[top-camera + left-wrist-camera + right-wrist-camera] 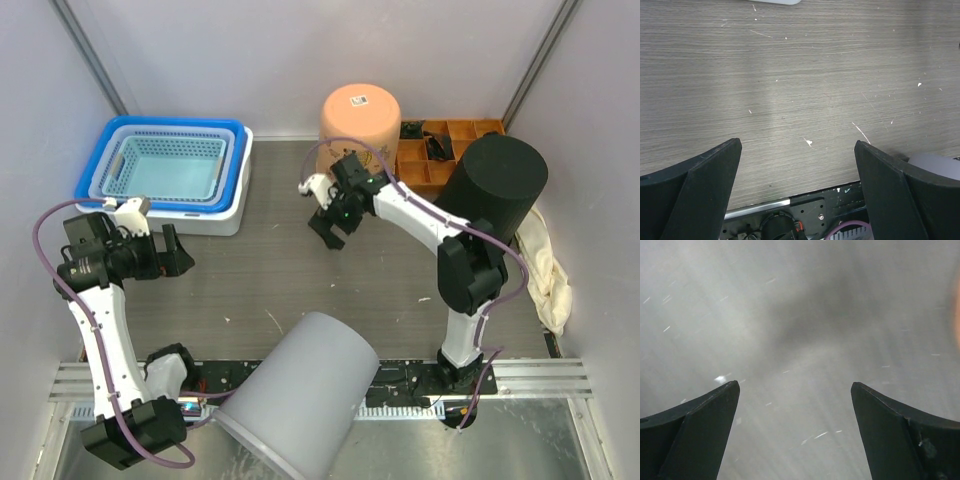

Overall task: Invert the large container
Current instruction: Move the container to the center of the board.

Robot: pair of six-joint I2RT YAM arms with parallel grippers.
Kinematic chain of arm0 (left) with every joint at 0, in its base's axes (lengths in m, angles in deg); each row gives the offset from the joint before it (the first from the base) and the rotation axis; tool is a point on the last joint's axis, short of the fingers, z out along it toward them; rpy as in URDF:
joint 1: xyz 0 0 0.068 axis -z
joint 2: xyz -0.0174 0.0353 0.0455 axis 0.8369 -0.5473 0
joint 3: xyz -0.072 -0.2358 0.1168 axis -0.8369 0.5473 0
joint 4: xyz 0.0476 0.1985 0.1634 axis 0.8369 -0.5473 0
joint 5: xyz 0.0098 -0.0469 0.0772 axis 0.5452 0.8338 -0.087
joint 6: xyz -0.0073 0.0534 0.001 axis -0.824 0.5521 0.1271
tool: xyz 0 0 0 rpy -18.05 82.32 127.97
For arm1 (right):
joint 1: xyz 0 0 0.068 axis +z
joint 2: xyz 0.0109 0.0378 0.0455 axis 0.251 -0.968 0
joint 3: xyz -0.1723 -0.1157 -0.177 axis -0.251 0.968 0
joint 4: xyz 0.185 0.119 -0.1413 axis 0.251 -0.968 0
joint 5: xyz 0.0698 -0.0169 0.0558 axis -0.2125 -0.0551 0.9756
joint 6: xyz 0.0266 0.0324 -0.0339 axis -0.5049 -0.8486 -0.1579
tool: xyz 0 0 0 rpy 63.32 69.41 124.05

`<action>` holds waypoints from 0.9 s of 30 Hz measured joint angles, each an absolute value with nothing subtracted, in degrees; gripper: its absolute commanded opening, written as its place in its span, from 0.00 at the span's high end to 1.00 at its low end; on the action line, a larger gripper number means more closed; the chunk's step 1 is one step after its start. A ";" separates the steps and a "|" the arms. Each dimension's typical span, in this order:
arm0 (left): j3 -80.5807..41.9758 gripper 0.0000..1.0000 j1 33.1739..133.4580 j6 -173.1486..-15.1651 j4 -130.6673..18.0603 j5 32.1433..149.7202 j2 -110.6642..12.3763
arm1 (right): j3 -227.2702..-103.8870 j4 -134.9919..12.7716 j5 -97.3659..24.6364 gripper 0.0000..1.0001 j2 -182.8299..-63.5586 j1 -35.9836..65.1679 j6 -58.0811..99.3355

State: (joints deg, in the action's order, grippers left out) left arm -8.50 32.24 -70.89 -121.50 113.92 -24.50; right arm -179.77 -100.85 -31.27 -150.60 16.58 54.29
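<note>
Left arm (100, 320) is rising from its base, folding at the elbow, wrist tipping downward. Left gripper (178, 252) is pointing down at the table, jaws standing wide apart. Right arm (420, 215) is climbing from its base, then reaching forward and towards the robot's left, wrist tipping downward. Right gripper (328, 232) is pointing down and leftward, jaws also spread wide. In both wrist views the dark fingers (700, 185) are sitting at the lower corners, with a broad gap showing between them.
</note>
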 measured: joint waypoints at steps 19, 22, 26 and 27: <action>-31.56 0.01 43.91 -64.01 -129.54 108.43 -43.49 | -168.95 -100.00 -43.75 0.00 -143.32 28.43 54.12; -43.73 0.02 53.37 -62.55 -130.72 99.12 -52.94 | -167.39 -97.31 -46.77 0.00 -141.01 27.35 53.77; -53.22 0.01 57.94 -63.59 -131.70 95.12 -62.44 | -167.33 -96.55 -43.49 0.00 -137.68 23.11 54.49; -55.12 0.02 57.99 -64.12 -131.81 94.97 -64.32 | -168.16 -97.00 -40.63 0.00 -137.44 20.75 54.40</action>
